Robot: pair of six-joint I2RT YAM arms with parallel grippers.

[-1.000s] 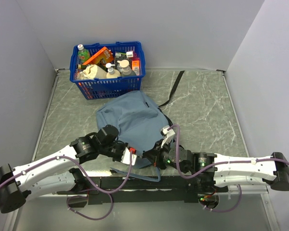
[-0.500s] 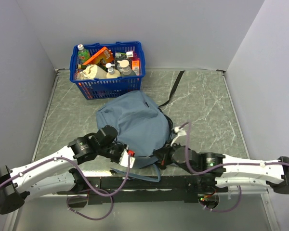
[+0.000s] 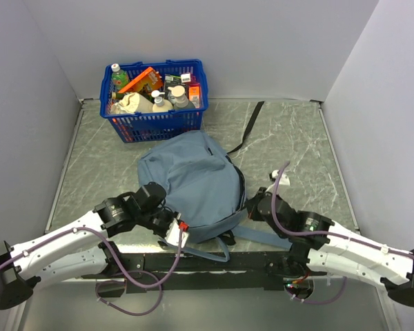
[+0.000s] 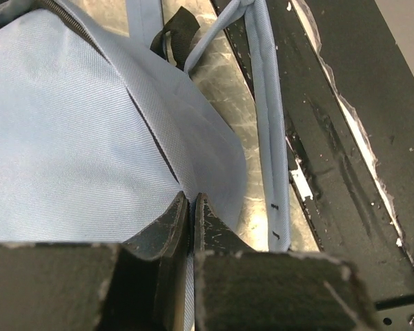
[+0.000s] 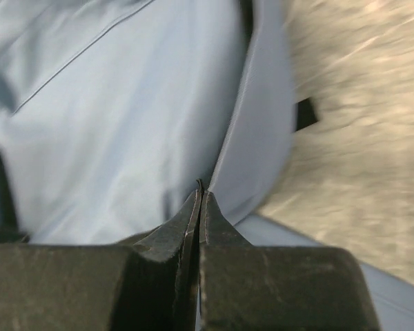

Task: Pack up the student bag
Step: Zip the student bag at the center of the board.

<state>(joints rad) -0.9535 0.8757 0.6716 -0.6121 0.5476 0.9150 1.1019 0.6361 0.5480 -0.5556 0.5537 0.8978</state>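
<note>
Both arms reach in from the near edge, and each grips the near hem of the task's thing. The left pincer [image 4: 192,201] is clenched on a thin fold of the student bag [image 4: 69,124], with the fabric running straight into the slit between its jaws. The right pincer [image 5: 200,195] is shut tight where a seam of the bag meets its tips, and it appears to nip that edge. The two grips are well apart, with the bag's near corner slung between them. Just behind the left pincer, a blue shoulder strap [image 4: 269,138] trails over the black mounting rail [image 4: 345,138] at the surface's near edge, so there is little room to draw back. The bag lies flat ahead of both pincers, its long axis running away from them and leaning left. Since both arms already hold it, neither is nearer. Any lift or spread will likely pivot on these two hem grips. Right of the right pincer is a wide stretch of bare surface [image 3: 297,148]. Left of the left pincer there is a stretch at least as wide before the side wall. Farthest off, beyond the bag, a black strap end [image 3: 249,128] lies loose. A filled blue basket [image 3: 154,124] sits close to the bag's far edge, and I cannot tell whether they touch.
</note>
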